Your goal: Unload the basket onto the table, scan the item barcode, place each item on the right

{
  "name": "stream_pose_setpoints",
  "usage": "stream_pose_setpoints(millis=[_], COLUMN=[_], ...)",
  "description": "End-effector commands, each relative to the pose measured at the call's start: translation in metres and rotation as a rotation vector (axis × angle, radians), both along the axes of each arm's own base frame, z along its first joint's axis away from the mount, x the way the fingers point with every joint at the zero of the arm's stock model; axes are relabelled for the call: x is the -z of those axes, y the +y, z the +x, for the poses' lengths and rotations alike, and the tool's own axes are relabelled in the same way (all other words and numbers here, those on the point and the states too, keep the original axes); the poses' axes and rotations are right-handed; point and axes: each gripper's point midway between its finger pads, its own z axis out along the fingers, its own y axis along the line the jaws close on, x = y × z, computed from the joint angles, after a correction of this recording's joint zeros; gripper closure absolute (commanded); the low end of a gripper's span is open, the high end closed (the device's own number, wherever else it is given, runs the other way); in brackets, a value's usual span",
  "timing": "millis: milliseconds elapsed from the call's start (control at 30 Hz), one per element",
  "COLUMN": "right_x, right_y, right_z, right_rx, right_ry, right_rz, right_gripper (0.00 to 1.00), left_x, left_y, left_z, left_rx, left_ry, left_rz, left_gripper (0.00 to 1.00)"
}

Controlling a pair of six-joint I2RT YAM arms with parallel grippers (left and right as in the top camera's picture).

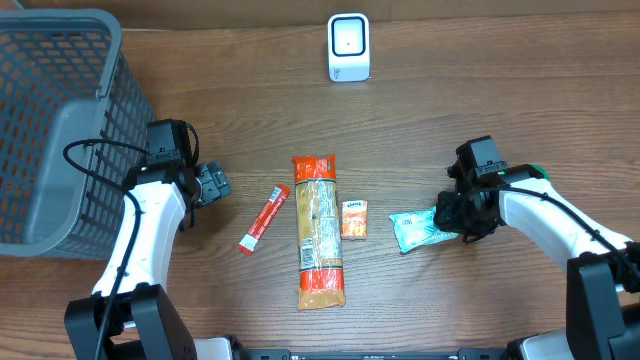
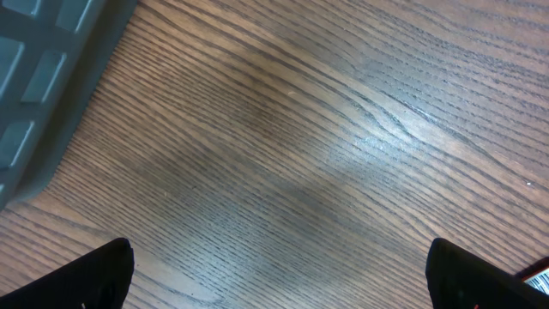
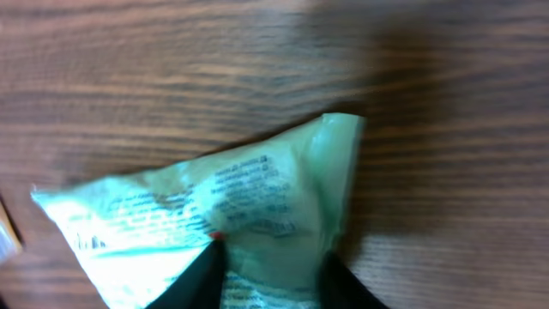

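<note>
Plainly, the only writing close enough to inspect is the dark small print across the green pouch (image 3: 257, 197), and in the right wrist view it is too blurred to read. No barcode can be picked out on the face that shows. The orange sachet (image 1: 354, 219) carries a pale label, too small to make out from overhead. The long packet (image 1: 318, 230), with orange-red ends, and the red stick packet (image 1: 264, 219) show no legible words either.

The right tool (image 3: 273, 279) is drawn in narrow on the pouch. Its two dark fingers (image 3: 202, 275) press on the pouch's near edge with the film pinched between them. The pouch lies on the worktop (image 1: 500, 100) toward the right edge, well apart from the white scanner (image 1: 348, 47), which stands by the middle of the far edge.

The left tool (image 2: 283, 273) gapes at its widest, with only bare wood between its fingertips (image 2: 99, 275). It holds and touches nothing. It hangs just beside the grey basket (image 1: 60, 40), which fills the far left corner.

The tips of both tools show at the bottom of their wrist views. From overhead the right tool covers the pouch's right end. The basket runs past the left edge of the overhead view.
</note>
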Motion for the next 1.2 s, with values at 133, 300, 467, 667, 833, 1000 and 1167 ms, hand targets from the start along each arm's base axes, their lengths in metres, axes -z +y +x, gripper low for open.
stream_pose_setpoints(millis=[133, 300, 467, 667, 833, 1000, 1167], right_x=[-0.002, -0.008, -0.006, -0.005, -0.006, -0.009, -0.015], right_y=[-0.001, 0.003, -0.002, -0.004, -0.002, 0.005, 0.014], right_z=[0.009, 0.014, -0.005, -0.011, -0.003, 0.017, 0.039], right_rx=[-0.002, -0.006, -0.003, -0.002, 0.000, -0.003, -0.034], right_ry=[-0.022, -0.031, 0.049, 0.072, 0.043, -0.041, -0.137], right_rz=[-0.020, -0.003, -0.023, -0.028, -0.021, 0.013, 0.049], right_gripper=[0.70, 0.57, 0.42, 0.35, 0.33, 0.44, 0.47], left_x=[-0.007, -0.007, -0.007, -0.007, -0.007, -0.007, -0.007], left_y=[-0.001, -0.001, -0.001, -0.001, -0.001, -0.001, -0.001], left_z=[0.007, 0.007, 0.007, 0.007, 0.007, 0.007, 0.007], left_rx=[0.013, 0.013, 0.013, 0.013, 0.013, 0.013, 0.013], left_ry=[-0.024, -0.024, -0.024, -0.024, -0.024, -0.024, -0.024], left_rz=[0.001, 0.001, 0.001, 0.001, 0.001, 0.001, 0.001], left_gripper=[0.00, 0.00, 0.00, 0.00, 0.00, 0.00, 0.00])
